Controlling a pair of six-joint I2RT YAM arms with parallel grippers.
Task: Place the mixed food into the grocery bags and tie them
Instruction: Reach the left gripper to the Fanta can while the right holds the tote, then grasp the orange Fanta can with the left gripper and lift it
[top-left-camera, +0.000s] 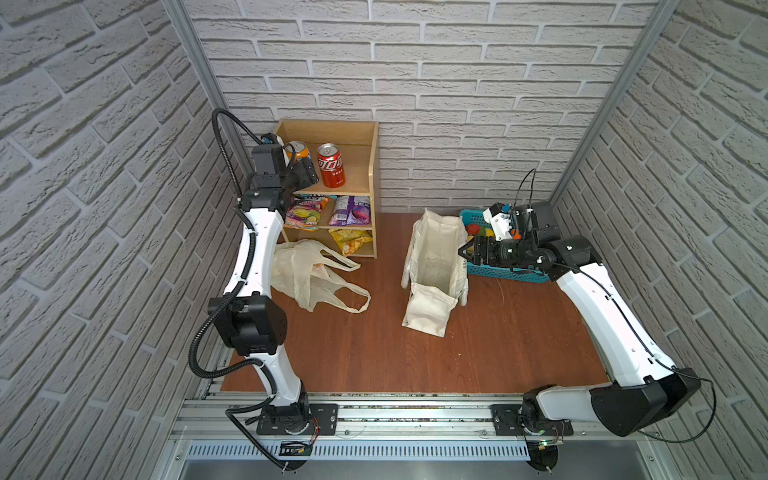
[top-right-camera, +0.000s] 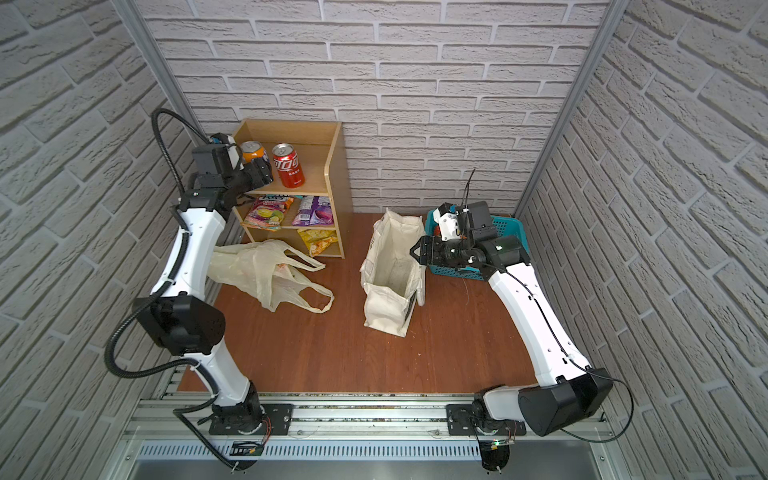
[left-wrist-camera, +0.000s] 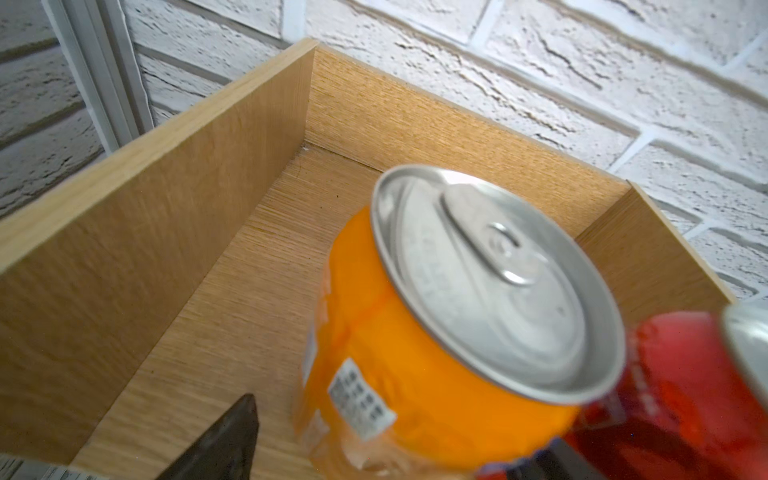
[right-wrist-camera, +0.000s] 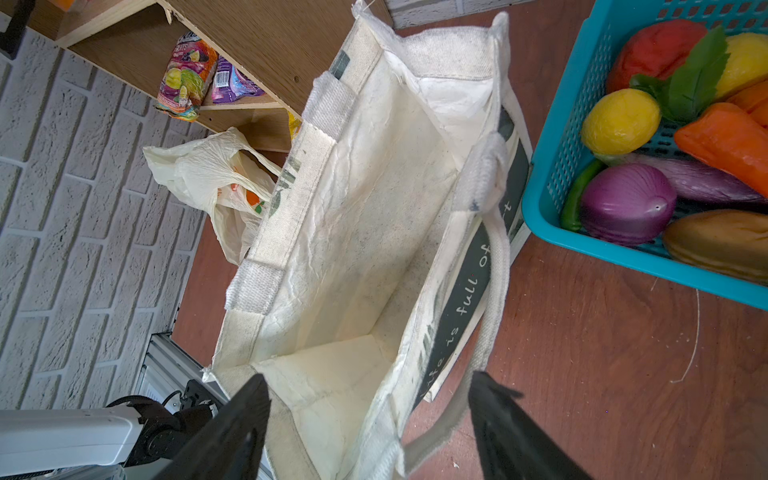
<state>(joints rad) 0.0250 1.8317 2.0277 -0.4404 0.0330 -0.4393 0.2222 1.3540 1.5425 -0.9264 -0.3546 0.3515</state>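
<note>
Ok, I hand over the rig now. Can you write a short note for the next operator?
Left gripper open, beside the orange soda can on the top shelf, not gripping.
Right gripper open at the canvas tote rim.
Purple snack packet on the middle shelf; carrots in the turquoise basket; plastic bag crumpled beside the shelf.
Done: nothing visibly packed, tote empty.
Left: pack the food, tie both bags.

Orange soda can (left-wrist-camera: 415, 332), turquoise basket (right-wrist-camera: 575, 124)
</note>
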